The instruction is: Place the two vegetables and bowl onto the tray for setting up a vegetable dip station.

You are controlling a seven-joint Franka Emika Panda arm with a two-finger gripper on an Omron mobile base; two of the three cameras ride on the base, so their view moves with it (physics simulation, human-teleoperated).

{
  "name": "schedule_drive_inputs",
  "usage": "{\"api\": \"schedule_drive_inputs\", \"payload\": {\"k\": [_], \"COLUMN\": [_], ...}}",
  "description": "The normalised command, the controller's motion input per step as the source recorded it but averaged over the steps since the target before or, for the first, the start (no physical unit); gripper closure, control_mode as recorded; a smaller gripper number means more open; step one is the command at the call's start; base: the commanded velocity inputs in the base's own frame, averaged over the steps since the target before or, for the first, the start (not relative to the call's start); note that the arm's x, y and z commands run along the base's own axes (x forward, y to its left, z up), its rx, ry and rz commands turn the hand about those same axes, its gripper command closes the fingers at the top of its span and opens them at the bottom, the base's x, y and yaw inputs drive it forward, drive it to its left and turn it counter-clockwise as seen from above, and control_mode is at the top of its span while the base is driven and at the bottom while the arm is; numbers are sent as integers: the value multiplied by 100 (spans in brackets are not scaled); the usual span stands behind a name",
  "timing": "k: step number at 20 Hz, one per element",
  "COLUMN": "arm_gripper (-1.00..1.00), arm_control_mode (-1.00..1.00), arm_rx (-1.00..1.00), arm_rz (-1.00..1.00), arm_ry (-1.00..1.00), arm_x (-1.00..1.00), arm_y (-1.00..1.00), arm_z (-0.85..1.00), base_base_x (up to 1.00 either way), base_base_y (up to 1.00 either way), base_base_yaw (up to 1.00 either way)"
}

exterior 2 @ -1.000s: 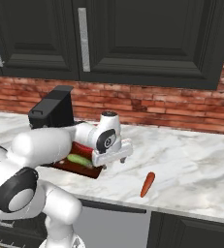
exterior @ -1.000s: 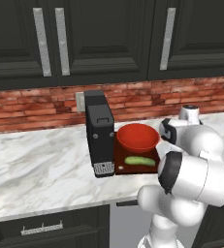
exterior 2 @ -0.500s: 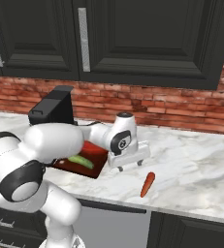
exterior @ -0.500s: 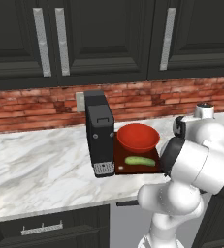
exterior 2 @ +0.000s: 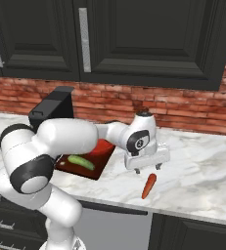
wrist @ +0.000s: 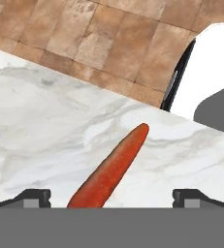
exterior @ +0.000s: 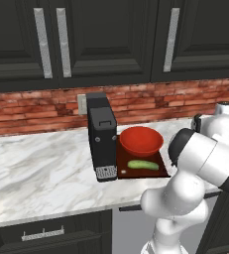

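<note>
Orange-red carrot (wrist: pixel 111 169) lying on marble counter (wrist: pixel 45 121), my gripper (exterior 2: pixel 145 170) hovering above it, jaws spread wide and empty, base views adding cucumber (exterior: pixel 143 164) and bowl (exterior: pixel 141 140) on tray (exterior 2: pixel 92 171)

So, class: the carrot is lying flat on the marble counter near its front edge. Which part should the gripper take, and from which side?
Grip the carrot around its middle, coming straight down from above. It lies flat and slim on the counter, so open fingers can straddle its narrow width. The gripper hangs open just above it.
</note>
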Motion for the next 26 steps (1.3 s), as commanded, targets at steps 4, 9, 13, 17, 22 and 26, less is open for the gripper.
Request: {"api": "schedule_drive_inputs", "payload": {"k": [4, 9, 13, 17, 22, 26], "arm_gripper": [-100, -100, -100, -100, -100, -100], "arm_control_mode": [-100, -100, -100, -100, -100, -100], "arm_rx": [0, 1, 1, 0, 0, -1], "arm_rz": [-14, -6, -13, -21, -15, -16], "arm_ry": [-2, -9, -10, -8, 0, 1], "arm_x": [0, 3, 8, 17, 9, 12], "arm_y": [-13, 0, 31, 30, 10, 8], "arm_z": [-19, -25, -12, -6, -5, -29], "base_base_x": [0, 0, 0, 0, 0, 0], "base_base_y": [0, 0, 0, 0, 0, 0], "base_base_yaw": [0, 0, 0, 0, 0, 0]}}
